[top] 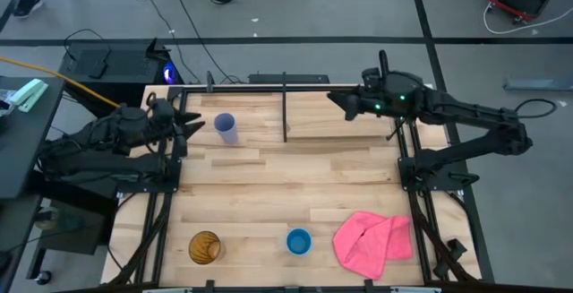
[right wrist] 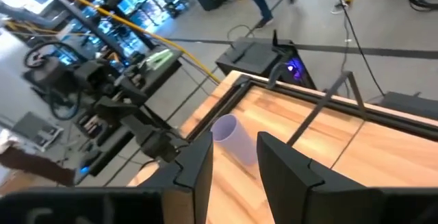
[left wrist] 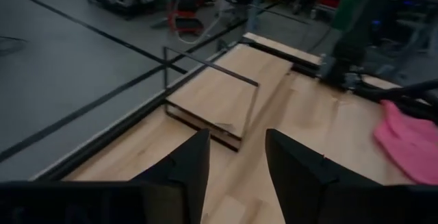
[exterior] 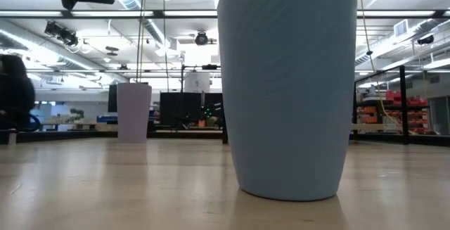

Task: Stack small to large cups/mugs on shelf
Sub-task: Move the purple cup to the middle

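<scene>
The pale lavender cup point(top: 225, 127) stands upright on its base on the far-left wood, left of the thin black divider post point(top: 285, 107). It also shows in the low view point(exterior: 133, 112) and the right wrist view point(right wrist: 229, 138). The shelf's raised plank point(top: 345, 118) lies right of the post and shows in the left wrist view point(left wrist: 226, 90). The amber cup point(top: 204, 247) and the blue cup point(top: 298, 241) stand near the front edge; the blue cup fills the low view point(exterior: 288, 89). My left gripper point(top: 192, 124) is open and empty just left of the lavender cup. My right gripper point(top: 336, 99) is open and empty above the shelf.
A pink cloth point(top: 374, 242) lies crumpled at the front right, next to the blue cup. Black frame rails run along the table's left and right sides. Bare wood lies between the far cups and the front row. A person point(exterior: 14, 96) shows in the room beyond.
</scene>
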